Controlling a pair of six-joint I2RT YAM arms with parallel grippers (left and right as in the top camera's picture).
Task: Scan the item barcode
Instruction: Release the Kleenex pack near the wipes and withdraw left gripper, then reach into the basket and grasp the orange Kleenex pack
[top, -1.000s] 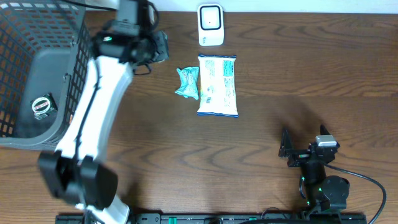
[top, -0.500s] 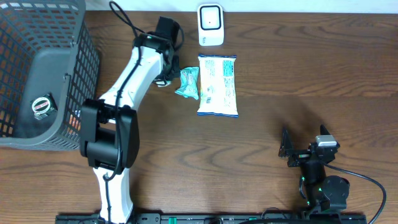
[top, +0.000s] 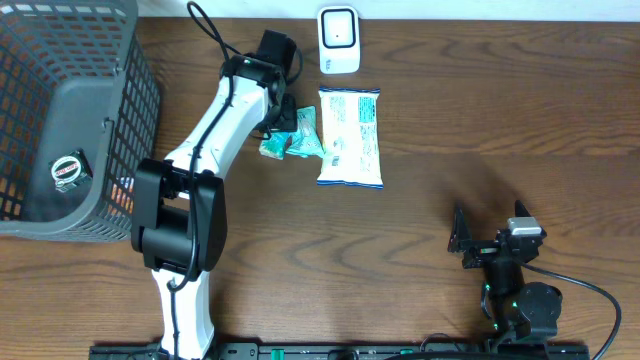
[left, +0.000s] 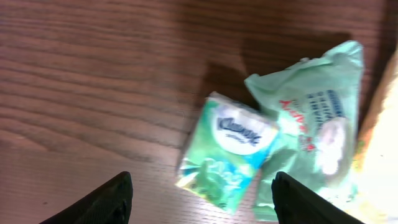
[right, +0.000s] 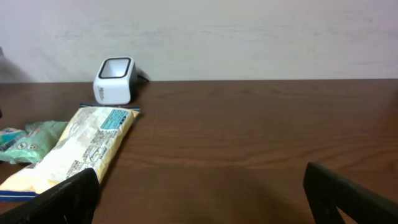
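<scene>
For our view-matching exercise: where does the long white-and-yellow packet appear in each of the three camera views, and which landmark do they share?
Overhead: the long packet lies upper centre, just below the scanner.
Left wrist: only its edge shows, at the right border.
Right wrist: lower left.
Shared landmark: the green packet alongside it.

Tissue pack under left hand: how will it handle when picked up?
The tissue pack looks soft and glossy: likely squashes, may slip. Flat and small, so probably light, won't roll. It touches the green pouch, which may shift.
</scene>
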